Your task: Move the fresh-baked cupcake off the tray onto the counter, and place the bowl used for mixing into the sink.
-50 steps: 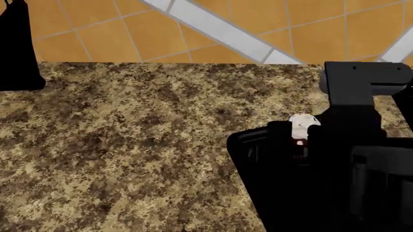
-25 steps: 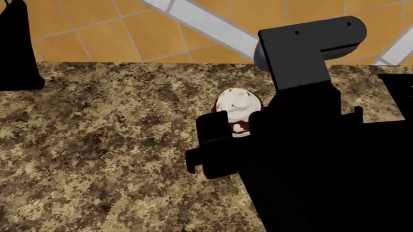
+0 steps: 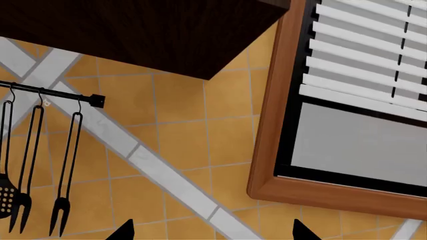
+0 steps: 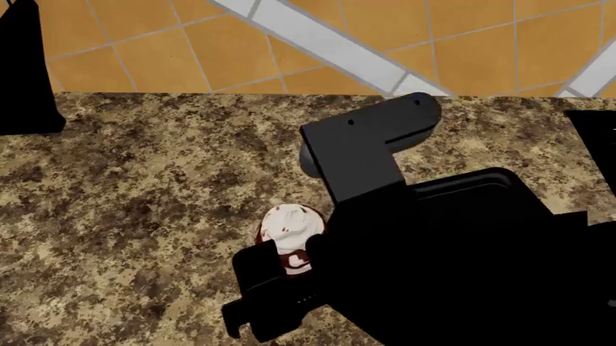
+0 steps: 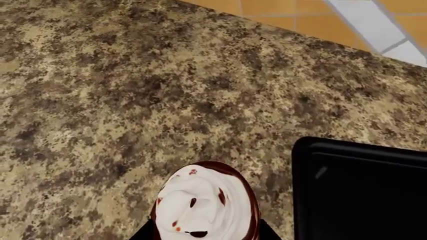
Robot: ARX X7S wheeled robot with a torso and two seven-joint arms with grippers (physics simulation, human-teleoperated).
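Note:
The cupcake (image 4: 291, 232), white frosting over a red-brown wrapper, is held between the fingers of my right gripper (image 4: 288, 270) over the speckled granite counter (image 4: 144, 216), left of the black tray (image 4: 481, 189). In the right wrist view the cupcake (image 5: 203, 205) fills the space between the jaw tips, with the tray's corner (image 5: 360, 190) beside it and the counter (image 5: 133, 100) beyond. My left gripper (image 3: 210, 235) is open and empty, raised and facing the tiled wall; only its two fingertips (image 3: 123, 232) show. The bowl and the sink are out of view.
A utensil rail (image 3: 53, 92) with hanging black tools and a wood-framed window (image 3: 347, 125) with blinds are on the orange tiled wall. The dark shape at the head view's far left is my raised left arm. The right arm (image 4: 462, 252) covers much of the tray.
My right gripper has carried the cupcake from over the tray leftward and toward the near side, now over bare counter. The left arm shows no visible change.

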